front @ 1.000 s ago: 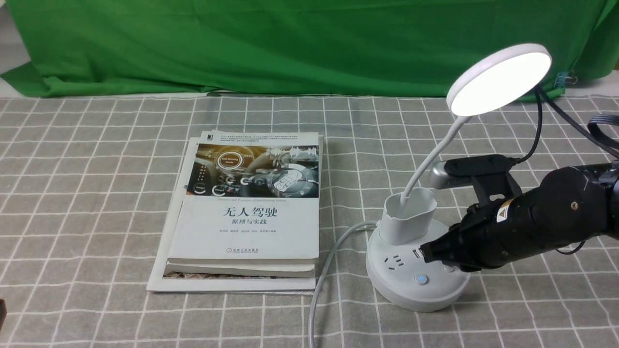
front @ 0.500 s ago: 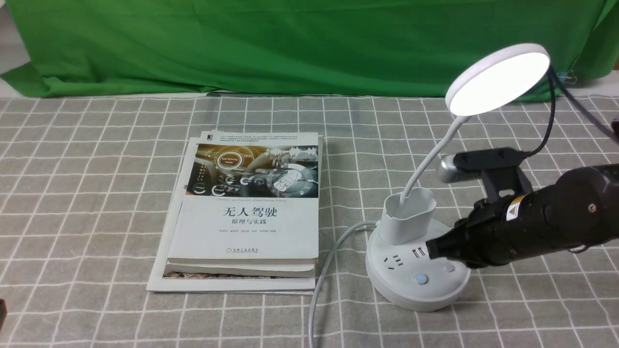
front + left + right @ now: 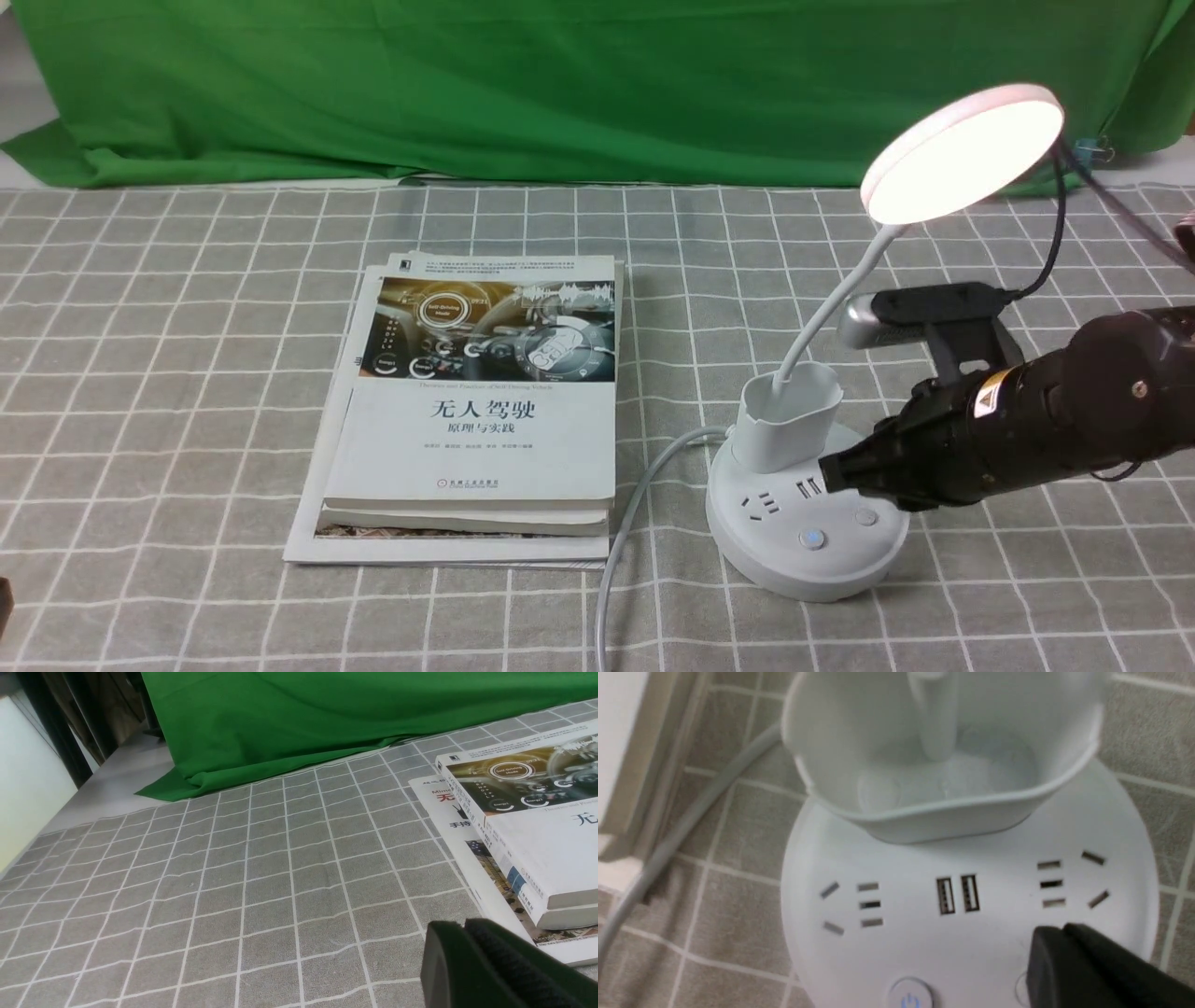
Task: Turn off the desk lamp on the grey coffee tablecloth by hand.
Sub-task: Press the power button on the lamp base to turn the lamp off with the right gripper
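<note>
smooth white plastic desk lamp (image 3: 808,537), woven tablecloth (image 3: 187,373)

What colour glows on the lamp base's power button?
Blue. The power button shows best in the front view.

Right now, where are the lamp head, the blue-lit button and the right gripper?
lamp head (image 3: 963,154), front view, middle of the glowing disc face.
blue-lit button (image 3: 814,539), front view, centre of the button.
right gripper (image 3: 834,476), front view, its tapered tip.

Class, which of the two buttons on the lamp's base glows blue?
The left button, ringed with blue light; the right button is plain white.
</note>
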Controlling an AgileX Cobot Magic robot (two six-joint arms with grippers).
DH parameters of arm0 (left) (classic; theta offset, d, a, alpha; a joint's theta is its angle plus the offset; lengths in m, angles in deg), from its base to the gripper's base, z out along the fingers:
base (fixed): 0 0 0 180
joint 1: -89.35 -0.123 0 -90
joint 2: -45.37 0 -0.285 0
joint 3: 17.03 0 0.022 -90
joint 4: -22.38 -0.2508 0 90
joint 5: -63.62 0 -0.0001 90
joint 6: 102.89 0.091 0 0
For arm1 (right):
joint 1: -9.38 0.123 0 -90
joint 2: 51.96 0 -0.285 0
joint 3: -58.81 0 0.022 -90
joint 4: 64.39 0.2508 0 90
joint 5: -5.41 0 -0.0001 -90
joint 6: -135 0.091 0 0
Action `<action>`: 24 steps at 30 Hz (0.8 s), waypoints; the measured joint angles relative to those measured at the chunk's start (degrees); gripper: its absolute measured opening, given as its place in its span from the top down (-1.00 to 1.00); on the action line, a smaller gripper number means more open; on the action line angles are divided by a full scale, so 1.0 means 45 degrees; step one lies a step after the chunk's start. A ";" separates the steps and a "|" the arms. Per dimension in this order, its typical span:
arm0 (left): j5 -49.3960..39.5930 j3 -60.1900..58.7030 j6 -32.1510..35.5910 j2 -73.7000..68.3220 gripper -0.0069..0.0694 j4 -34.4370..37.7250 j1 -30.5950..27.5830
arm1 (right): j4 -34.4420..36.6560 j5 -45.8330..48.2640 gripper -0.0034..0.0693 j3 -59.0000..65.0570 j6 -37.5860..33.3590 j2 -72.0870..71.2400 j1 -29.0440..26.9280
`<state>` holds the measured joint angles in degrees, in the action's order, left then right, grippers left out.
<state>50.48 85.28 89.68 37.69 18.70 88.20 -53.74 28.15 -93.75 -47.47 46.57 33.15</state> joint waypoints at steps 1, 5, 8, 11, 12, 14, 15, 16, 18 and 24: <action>0.0000 0.0000 0.0000 0.0000 0.77 0.0000 0.0000 | 0.0000 0.0000 0.76 -0.0030 0.0000 -0.0132 0.0000; 0.0000 0.0000 0.0000 0.0000 0.77 0.0000 0.0000 | 0.0000 0.0149 0.76 -0.0044 0.0000 -0.0270 0.0000; 0.0000 0.0000 0.0000 0.0000 0.77 0.0000 0.0000 | 0.0000 0.0053 0.75 0.0159 0.0000 -0.0130 0.0000; 0.0000 0.0000 0.0000 0.0000 0.77 0.0000 0.0000 | 0.0000 -0.0103 0.75 0.0393 0.0014 0.0205 0.0000; 0.0000 0.0000 0.0000 0.0000 0.77 0.0000 0.0000 | 0.0000 -0.0070 0.75 0.0504 0.0014 0.0518 0.0000; 0.0000 0.0000 0.0000 0.0000 0.77 0.0000 0.0000 | 0.0000 -0.0335 0.75 0.0466 0.0095 0.0772 0.0000; 0.0000 0.0000 0.0000 0.0000 0.77 0.0000 0.0000 | 0.0006 -0.0457 0.75 0.0466 0.0120 0.0800 0.0000; 0.0000 0.0000 0.0000 0.0000 0.77 0.0000 0.0000 | 0.0017 -0.0478 0.75 0.0466 0.0126 0.0800 0.0000; 0.0000 0.0000 0.0000 0.0000 0.77 0.0000 0.0000 | 0.0032 -0.0567 0.75 0.0466 0.0214 0.0737 0.0000; 0.0000 0.0000 -0.0013 0.0000 0.77 0.0000 0.0000 | -0.0015 0.0200 0.75 0.0488 0.0299 -0.0986 0.0000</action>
<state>50.48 85.28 89.62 37.69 18.70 88.20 -53.80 29.05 -91.55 -46.13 42.13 33.15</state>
